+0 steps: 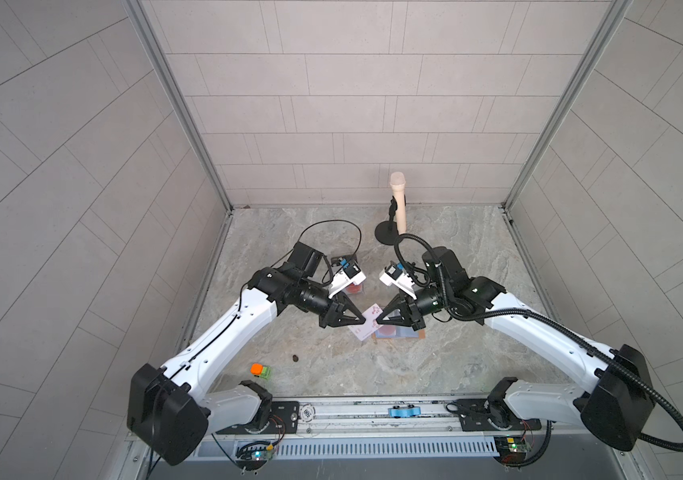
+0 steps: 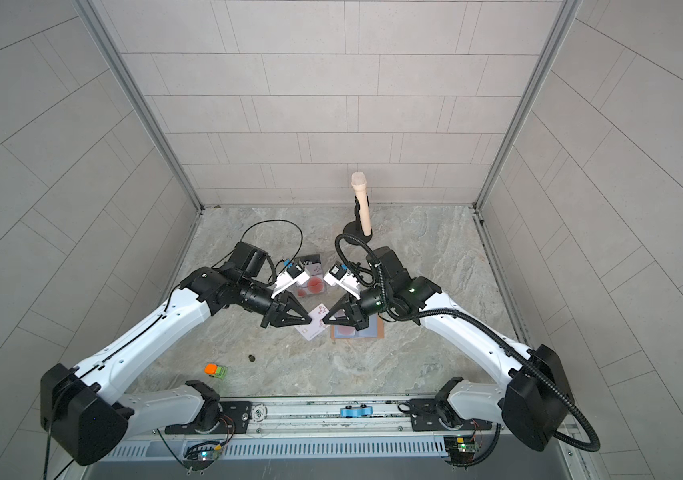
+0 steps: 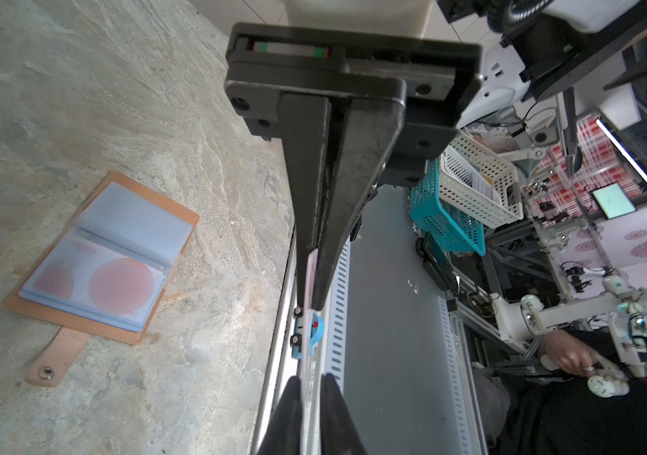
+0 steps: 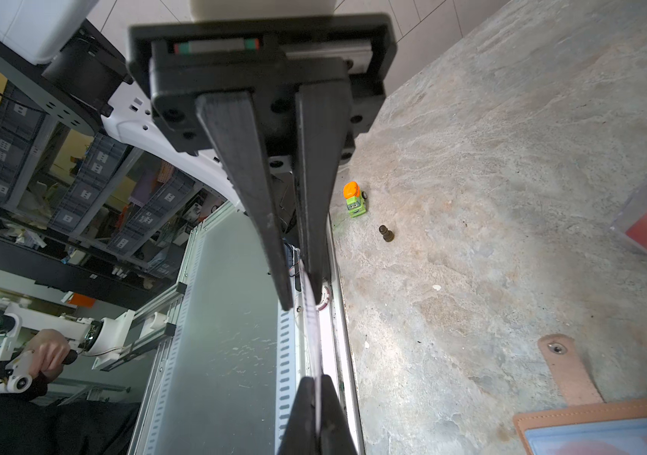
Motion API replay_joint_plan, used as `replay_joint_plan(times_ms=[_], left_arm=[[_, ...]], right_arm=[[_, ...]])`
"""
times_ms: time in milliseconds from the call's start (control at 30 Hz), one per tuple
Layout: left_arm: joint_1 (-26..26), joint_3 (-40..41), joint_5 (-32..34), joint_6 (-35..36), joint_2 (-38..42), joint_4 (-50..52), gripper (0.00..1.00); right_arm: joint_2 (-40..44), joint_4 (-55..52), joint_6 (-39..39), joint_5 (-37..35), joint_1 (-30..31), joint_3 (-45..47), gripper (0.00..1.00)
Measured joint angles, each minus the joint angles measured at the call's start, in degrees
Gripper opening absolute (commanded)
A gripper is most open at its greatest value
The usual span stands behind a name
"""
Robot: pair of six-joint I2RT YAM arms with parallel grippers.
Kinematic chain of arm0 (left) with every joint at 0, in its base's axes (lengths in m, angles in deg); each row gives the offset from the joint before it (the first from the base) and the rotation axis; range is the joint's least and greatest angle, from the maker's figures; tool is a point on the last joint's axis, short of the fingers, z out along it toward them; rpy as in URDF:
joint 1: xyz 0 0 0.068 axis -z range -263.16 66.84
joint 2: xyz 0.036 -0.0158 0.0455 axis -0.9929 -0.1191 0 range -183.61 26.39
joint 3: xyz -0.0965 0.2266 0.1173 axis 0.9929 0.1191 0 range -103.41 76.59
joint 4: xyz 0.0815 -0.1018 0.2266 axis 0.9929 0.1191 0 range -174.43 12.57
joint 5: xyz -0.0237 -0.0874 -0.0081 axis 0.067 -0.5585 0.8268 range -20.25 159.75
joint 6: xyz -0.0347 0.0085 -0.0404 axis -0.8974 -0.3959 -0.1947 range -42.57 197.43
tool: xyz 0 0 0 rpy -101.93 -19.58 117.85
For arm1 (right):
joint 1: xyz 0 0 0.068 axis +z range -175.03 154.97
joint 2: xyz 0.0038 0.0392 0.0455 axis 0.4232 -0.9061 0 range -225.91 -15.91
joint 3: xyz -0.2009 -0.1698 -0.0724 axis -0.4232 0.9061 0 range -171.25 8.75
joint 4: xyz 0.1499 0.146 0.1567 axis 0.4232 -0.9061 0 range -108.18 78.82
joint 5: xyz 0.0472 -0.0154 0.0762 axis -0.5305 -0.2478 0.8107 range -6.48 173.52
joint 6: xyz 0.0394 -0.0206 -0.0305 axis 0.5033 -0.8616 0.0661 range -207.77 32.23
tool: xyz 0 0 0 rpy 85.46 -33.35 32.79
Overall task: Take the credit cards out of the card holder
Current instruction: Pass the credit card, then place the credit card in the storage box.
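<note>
A pale pink credit card (image 1: 366, 329) hangs edge-up over the table between my two grippers. My right gripper (image 4: 316, 380) is shut on one end of it. My left gripper (image 3: 310, 384) has its jaws narrowly around the other end, with a thin gap still showing beside the card (image 3: 311, 275). The tan card holder (image 3: 164, 220) lies open on the table under the right gripper (image 1: 377, 322), with a white card with red circles (image 3: 121, 287) in a sleeve. A dark "Vip" card (image 2: 312, 262) sits in the clear box (image 2: 310, 278).
An orange and green toy truck (image 1: 260, 370) and a small dark piece (image 1: 294, 357) lie near the front left. A microphone on a stand (image 1: 397, 203) is at the back. A blue part (image 1: 404, 412) rests on the front rail.
</note>
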Motion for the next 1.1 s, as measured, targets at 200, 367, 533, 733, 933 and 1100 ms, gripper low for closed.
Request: replay_joint_plan(times_ms=[200,367,533,733,933,1100], left_arm=[[0.0,0.0,0.8,0.0,0.0,0.0,0.0],[0.0,0.0,4.2,0.0,0.1,0.0,0.0],[-3.1,-1.5,11.8,-0.2,-0.3,0.2,0.0],[-7.7,-4.1,22.6,3.0,-3.6,0.2,0.0],[-7.9,-7.1,33.3,10.3,-7.6,0.1,0.0],[-7.9,-6.9,38.1,18.6,-7.8,-3.1,0.0]], right_arm=[[0.0,0.3,1.0,-0.9,0.0,0.0,0.22],[0.0,1.1,1.8,-4.9,-0.2,0.1,0.48],[0.0,1.2,4.0,-12.2,-1.2,0.5,0.66],[-0.7,-0.4,6.2,-25.4,-2.5,0.8,0.72],[-3.8,-3.9,8.2,-41.5,-2.6,0.9,0.75],[-5.3,-6.9,8.8,-49.1,-2.7,0.9,0.78]])
